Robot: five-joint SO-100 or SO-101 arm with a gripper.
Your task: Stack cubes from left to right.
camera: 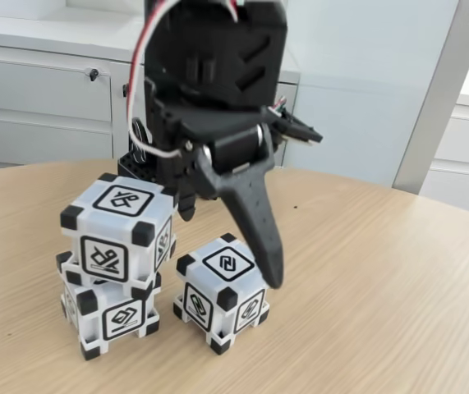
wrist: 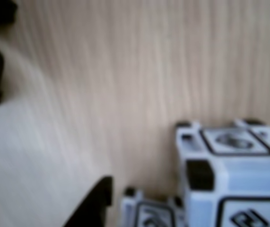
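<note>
Wooden table [camera: 398,271]: lone cube [camera: 220,291] (unstacked) just beside end effector [camera: 263,263].

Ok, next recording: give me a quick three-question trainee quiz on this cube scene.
1. True or false: two cubes are stacked, the top cube resting on the bottom cube.
2. In the fixed view, where is the single cube relative to the stack? A) to its right, on the table B) to its left C) on top of it
3. Fill in: the end effector holds ____; its long black finger points down beside the single cube.

Key: 1 true; 2 A; 3 nothing.
</note>
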